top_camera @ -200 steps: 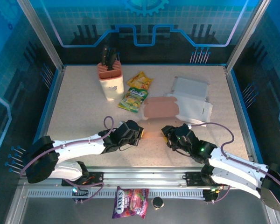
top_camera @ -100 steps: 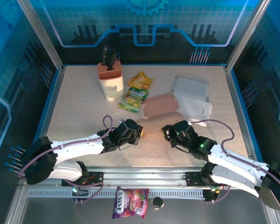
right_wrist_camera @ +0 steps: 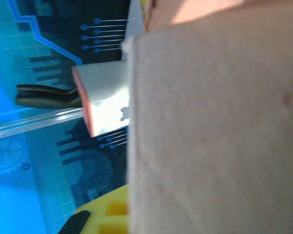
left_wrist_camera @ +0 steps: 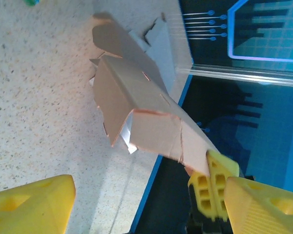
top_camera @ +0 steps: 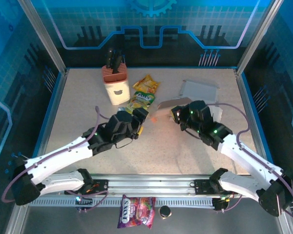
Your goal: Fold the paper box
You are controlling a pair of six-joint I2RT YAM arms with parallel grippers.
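We see the right gripper clamped on one end of the half-folded paper box, holding it tilted above the middle of the table. The left gripper hangs just beside the box, its yellow fingers spread wide with nothing between them. Snack packets and a knife block sit behind it.
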